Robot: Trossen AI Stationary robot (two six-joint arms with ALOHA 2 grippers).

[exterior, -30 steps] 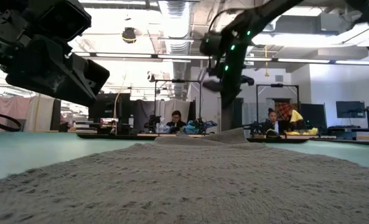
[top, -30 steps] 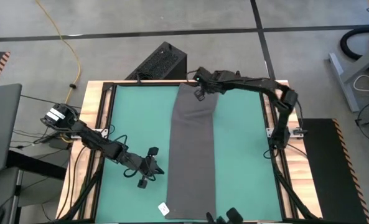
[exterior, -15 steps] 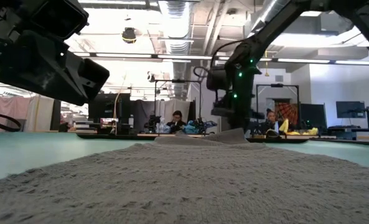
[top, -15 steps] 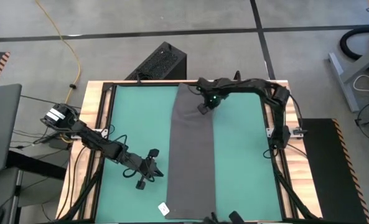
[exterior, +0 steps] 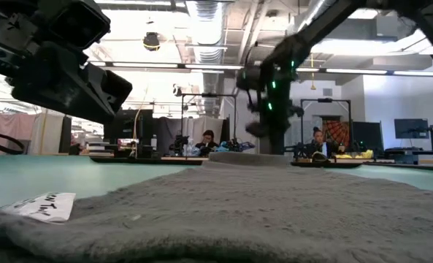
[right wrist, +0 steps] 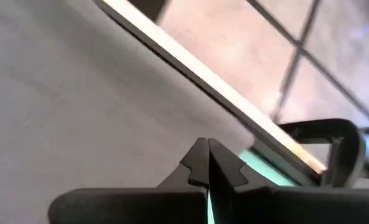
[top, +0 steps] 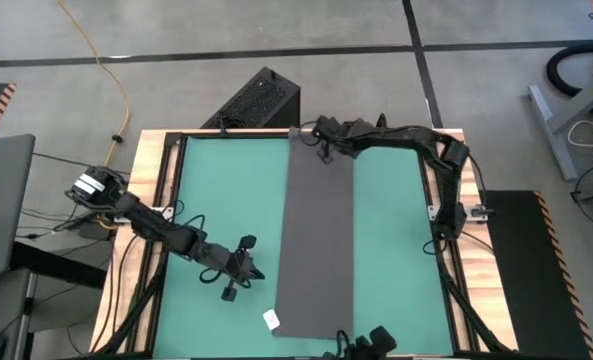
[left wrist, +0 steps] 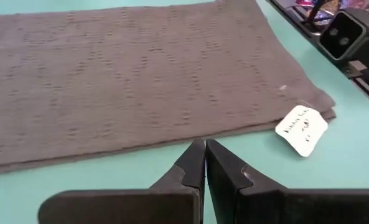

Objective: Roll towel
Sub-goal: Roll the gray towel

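The dark grey towel (top: 316, 230) lies flat as one long strip on the green mat, running from the far edge to near the front edge. Its white tag (top: 270, 320) rests on the mat beside the near left corner, and it also shows in the left wrist view, tag (left wrist: 302, 127). My right gripper (top: 321, 145) is shut at the towel's far end. My left gripper (top: 256, 270) is shut and hovers just left of the towel's long left edge (left wrist: 172, 140), touching nothing. My right gripper meets the towel's far end (right wrist: 172, 134) with shut fingertips, close to the table's far wooden edge. It comes from above, slanting down. The cloth lies flat on the mat under it. Whether any cloth is nipped between the tips, I cannot tell.
A wooden frame (top: 156, 200) borders the mat. A black box (top: 261, 100) stands beyond the far edge, and a camera mount (top: 361, 345) sits at the front edge. Bare green mat (top: 216, 190) lies on both sides of the towel. People sit in the room beyond (exterior: 205, 142).
My right gripper has come down onto the towel's far part and then gone back toward the far edge. The whole towel has slid toward the far edge with it. Its near end and tag have drawn back from the front edge, and the strip lies straighter.
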